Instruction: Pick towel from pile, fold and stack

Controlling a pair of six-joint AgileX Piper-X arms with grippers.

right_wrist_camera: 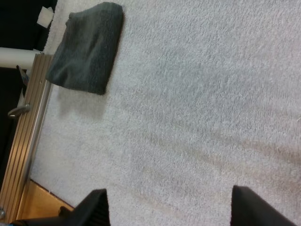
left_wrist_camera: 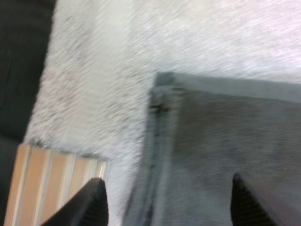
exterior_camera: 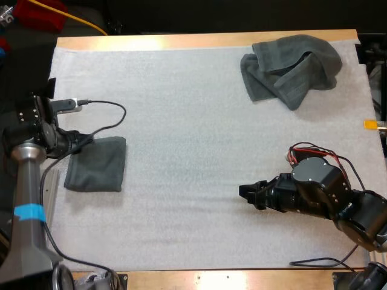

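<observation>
Lying flat at the left of the fuzzy mat [exterior_camera: 181, 121], a folded grey-green towel [exterior_camera: 97, 164] forms a rectangle, one corner under my open left hand [exterior_camera: 84, 140]. A crumpled towel [exterior_camera: 290, 69] bunches far right; my right hand [exterior_camera: 247, 192] is open.

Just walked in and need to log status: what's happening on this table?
Two robot arms are working on folding towels. The left gripper, open, is over a corner of the folded towel at the mat's left side. The right gripper, open, hovers over bare mat. A crumpled towel lies at the far right.
</observation>
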